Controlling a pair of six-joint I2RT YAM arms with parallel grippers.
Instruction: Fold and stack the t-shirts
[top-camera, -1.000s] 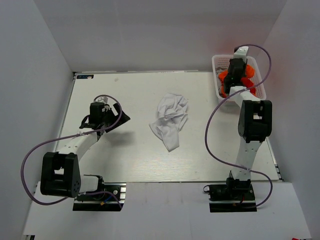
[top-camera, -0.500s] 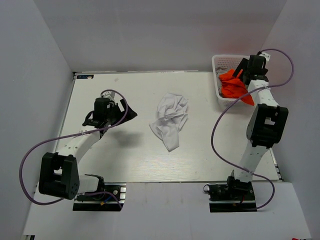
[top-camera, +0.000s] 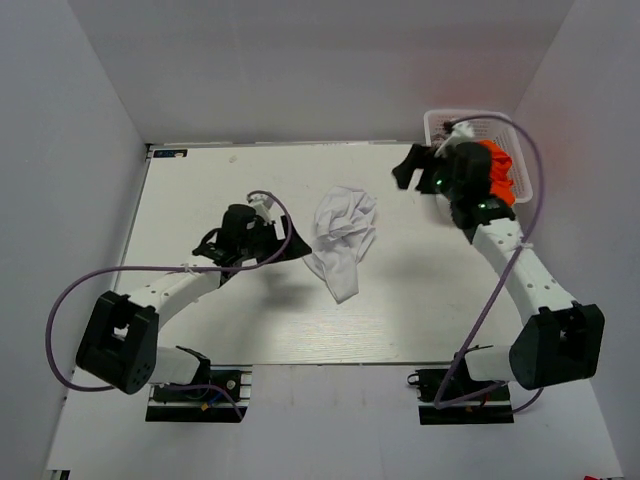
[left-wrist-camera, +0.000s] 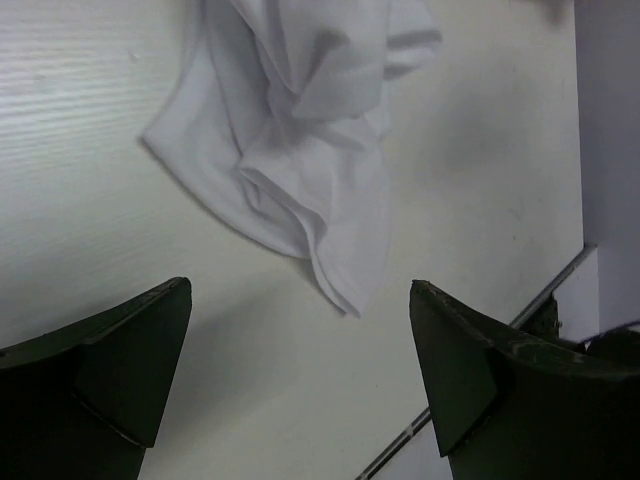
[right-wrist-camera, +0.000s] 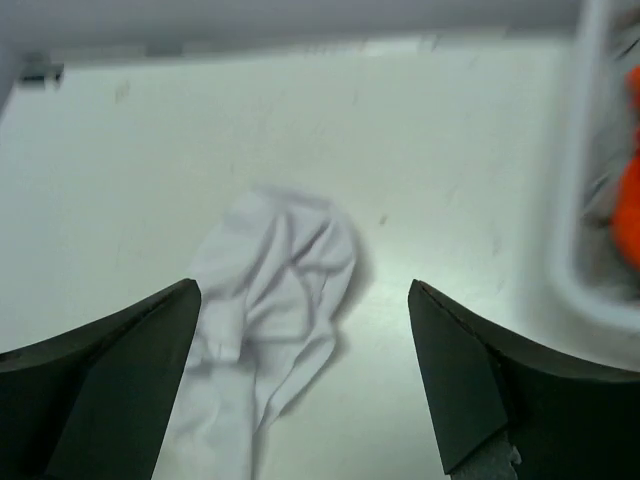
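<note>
I'm reading both arms off the top view. Bases are sitting at the near edge of the table (top-camera: 230, 180).

Left gripper (top-camera: 292, 246) is reaching toward mid-table, just beside the left edge of the white t-shirt (top-camera: 340, 240). It's not touching. In the left wrist view the left gripper (left-wrist-camera: 300, 300) is showing its jaws spread wide with nothing between them, and the white t-shirt (left-wrist-camera: 300, 150) is lying just ahead of the fingers (left-wrist-camera: 110, 370).

The shirt is lying crumpled and unfolded around the middle of the table, with one narrow end trailing toward the near side.

Right gripper (top-camera: 408, 170) is hanging further out, beyond the shirt's right side and apart from it. In the right wrist view the right gripper (right-wrist-camera: 300, 300) is also gaping wide and carrying nothing, and it's looking down at the white t-shirt (right-wrist-camera: 275, 270).

At the far right corner, the white basket (top-camera: 480, 118) is holding an orange t-shirt (top-camera: 497, 172), bunched up. In the right wrist view the basket (right-wrist-camera: 580, 200) is showing blurred at the right edge.
</note>
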